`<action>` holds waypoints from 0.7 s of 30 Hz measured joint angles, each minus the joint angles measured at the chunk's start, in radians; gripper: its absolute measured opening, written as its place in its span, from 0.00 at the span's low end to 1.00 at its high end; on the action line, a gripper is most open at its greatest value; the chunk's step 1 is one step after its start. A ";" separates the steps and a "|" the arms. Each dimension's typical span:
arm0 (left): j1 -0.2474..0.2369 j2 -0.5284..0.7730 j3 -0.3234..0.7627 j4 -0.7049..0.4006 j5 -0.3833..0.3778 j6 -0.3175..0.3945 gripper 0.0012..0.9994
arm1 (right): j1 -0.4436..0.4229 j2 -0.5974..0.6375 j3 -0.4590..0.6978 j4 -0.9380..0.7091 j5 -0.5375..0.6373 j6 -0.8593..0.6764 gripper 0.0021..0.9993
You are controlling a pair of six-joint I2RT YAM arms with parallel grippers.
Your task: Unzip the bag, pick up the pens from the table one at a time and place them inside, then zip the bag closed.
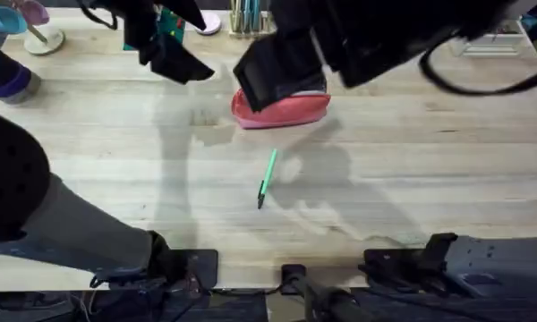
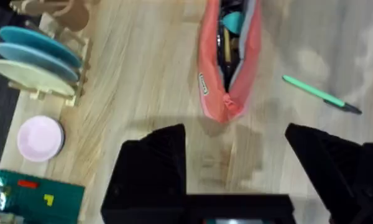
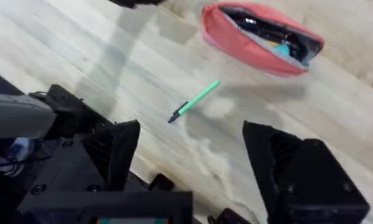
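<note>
The bag (image 2: 229, 62) is seen lying on the worktop (image 1: 412, 179) with its zipper drawn open, and dark and teal things are visible inside it through the gap; a black pen may be among them, but this cannot be told with certainty. The green pen (image 1: 267, 179) is left alone on the bare wood, near the bag but apart from it, on the side nearer to the arm bases, with its dark tip pointed away from the bag. The right claw (image 3: 193, 162) is held above the worktop with its two fingers wide apart and nothing between them, and in its wrist view the green pen and the open bag are both seen ahead of it. The left claw (image 2: 236, 162) is also spread open and empty — it hangs just beside the closed end of the bag, not touching it. By this layout, the unzipping step is judged to be done and the step in hand is the picking up of the green pen. For the next move, one open claw must be lowered over the middle of the pen, with the fingers set across its thin body, and closed gently, because such a slim round thing can roll or slip away. After that the pen must be carried to the open slit — and the zipper is closed only at the end.
</note>
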 joint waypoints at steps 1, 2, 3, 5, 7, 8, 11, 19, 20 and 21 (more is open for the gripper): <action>0.011 0.000 0.000 -0.017 0.011 0.033 1.00 | 0.006 0.000 -0.014 0.002 0.005 0.011 1.00; 0.022 0.000 0.000 -0.036 0.022 0.067 1.00 | 0.012 0.000 -0.026 0.005 0.009 0.019 1.00; 0.034 0.000 0.000 -0.053 0.036 0.100 1.00 | 0.017 0.000 -0.037 0.009 0.013 0.027 1.00; 0.060 0.000 -0.002 -0.077 0.062 0.163 1.00 | 0.027 0.000 -0.059 0.019 0.023 0.043 1.00; 0.084 0.000 -0.021 -0.075 0.090 0.209 1.00 | 0.034 0.000 -0.076 0.033 0.030 0.051 1.00; 0.094 0.000 -0.042 -0.068 0.102 0.230 1.00 | 0.037 0.000 -0.083 0.040 0.033 0.055 1.00; 0.121 0.000 -0.124 -0.052 0.132 0.282 1.00 | 0.039 0.000 -0.093 0.057 0.038 0.074 1.00; 0.146 0.001 -0.219 0.013 0.164 0.356 1.00 | 0.053 0.000 -0.158 0.065 0.045 0.239 1.00; 0.146 0.001 -0.219 0.018 0.166 0.360 1.00 | 0.059 0.000 -0.177 0.067 0.046 0.277 1.00; 0.146 0.001 -0.219 0.022 0.166 0.361 1.00 | 0.064 0.000 -0.197 0.069 0.045 0.318 1.00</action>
